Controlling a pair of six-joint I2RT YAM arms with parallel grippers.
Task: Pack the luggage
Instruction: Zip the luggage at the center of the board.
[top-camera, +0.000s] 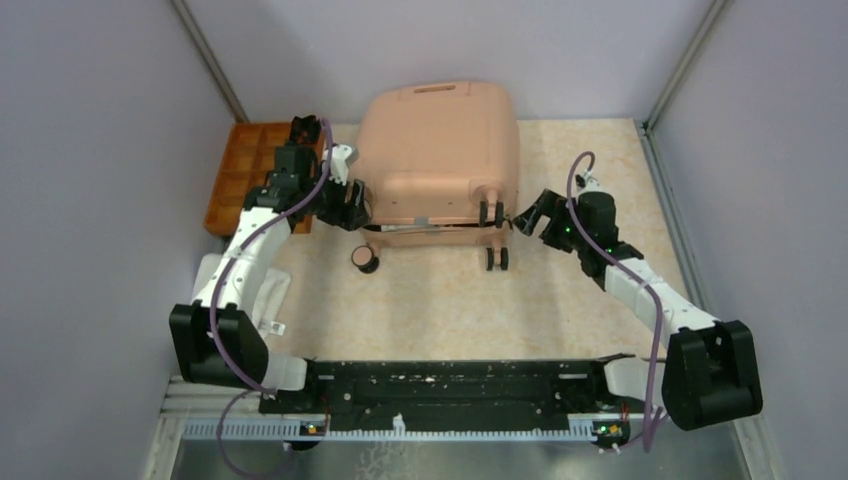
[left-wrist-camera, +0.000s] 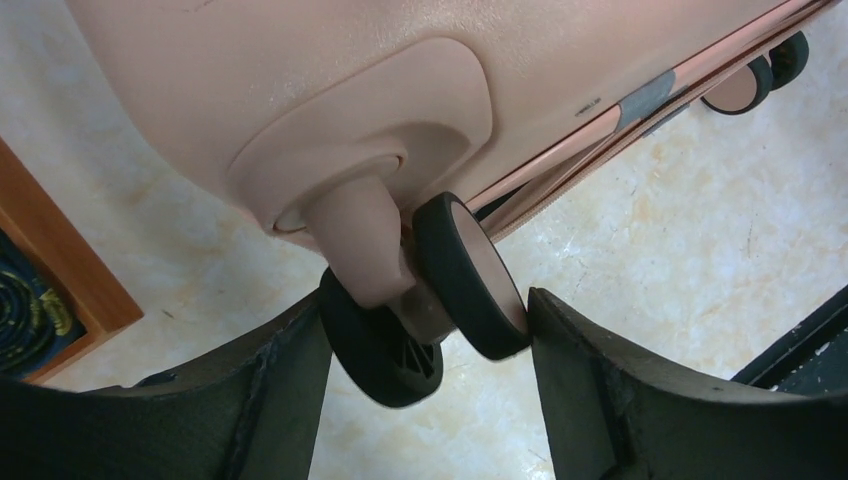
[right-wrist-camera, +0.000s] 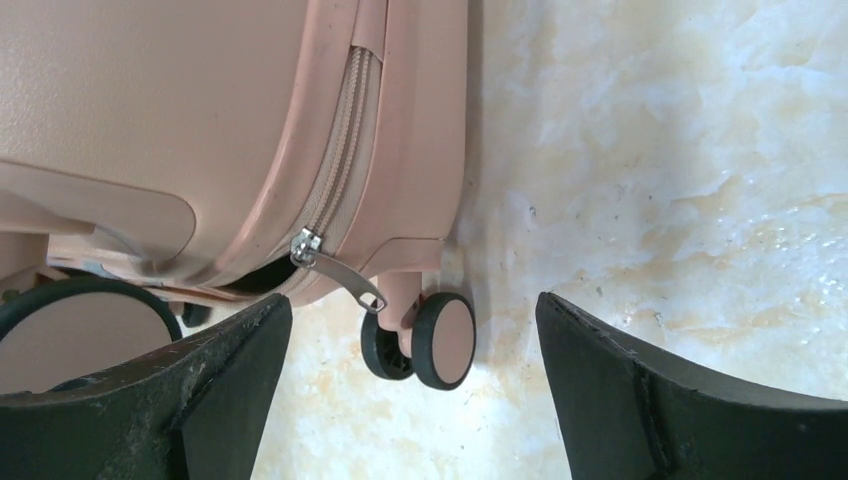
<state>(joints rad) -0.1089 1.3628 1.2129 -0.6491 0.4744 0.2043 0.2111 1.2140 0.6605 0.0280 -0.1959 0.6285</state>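
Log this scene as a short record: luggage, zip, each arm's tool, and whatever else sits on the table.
luggage: peach-pink suitcase lying flat on the table, shells together
zip: not fully shut; a dark gap shows near one wheel corner
left tool: straddles a caster wheel at the suitcase's near left corner; contact unclear
right tool: open, holding nothing, pointed at the near right corner
other: orange tray at the far left, beside the suitcase

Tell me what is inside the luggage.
The luggage lies nearly closed on the table. Beside the zipper pull only a narrow dark gap shows; whatever is inside is covered by its pink shell and cannot be seen.
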